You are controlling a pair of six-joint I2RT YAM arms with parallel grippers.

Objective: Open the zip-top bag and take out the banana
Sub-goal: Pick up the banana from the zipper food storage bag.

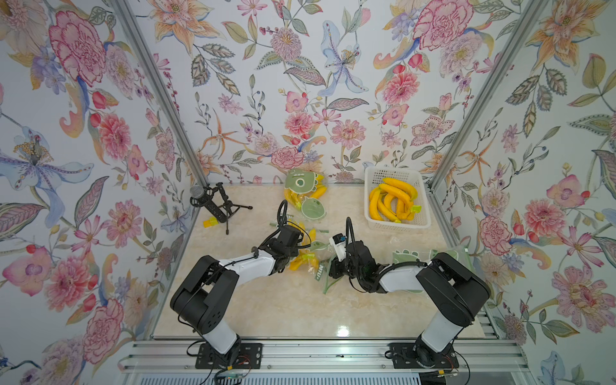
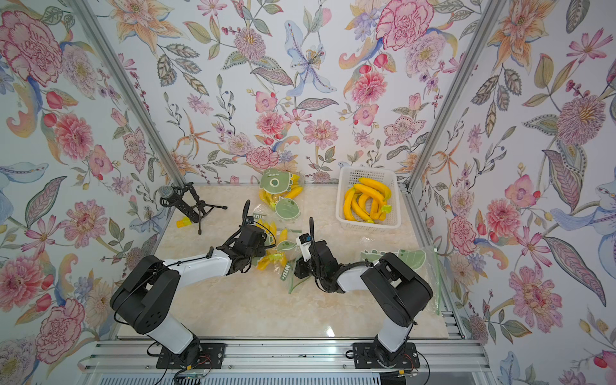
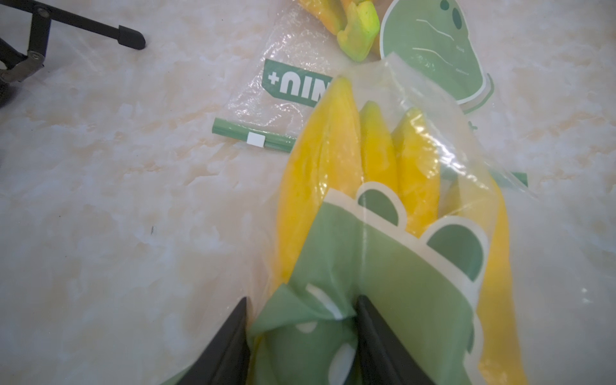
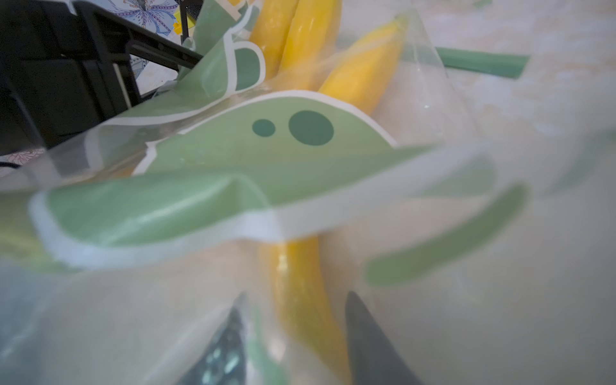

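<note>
Marble tabletop (image 3: 100, 216); zip-top bag (image 3: 276, 43), green label (image 3: 295, 83), white lettering "NIU+".

- Top views bright and even, one glare spot on the table (image 1: 343, 331).
- Right wrist view pretty blurry up close, left wrist much sharper.

left tool (image 3: 303, 298) — jaws part open, wrist low | right tool (image 4: 295, 296) — jaws apart, grip unclear

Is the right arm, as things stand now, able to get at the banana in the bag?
Probably yes: the banana lies between the fingers of the right gripper, while the left gripper is part open at the bag. Film may cover one finger.
</note>
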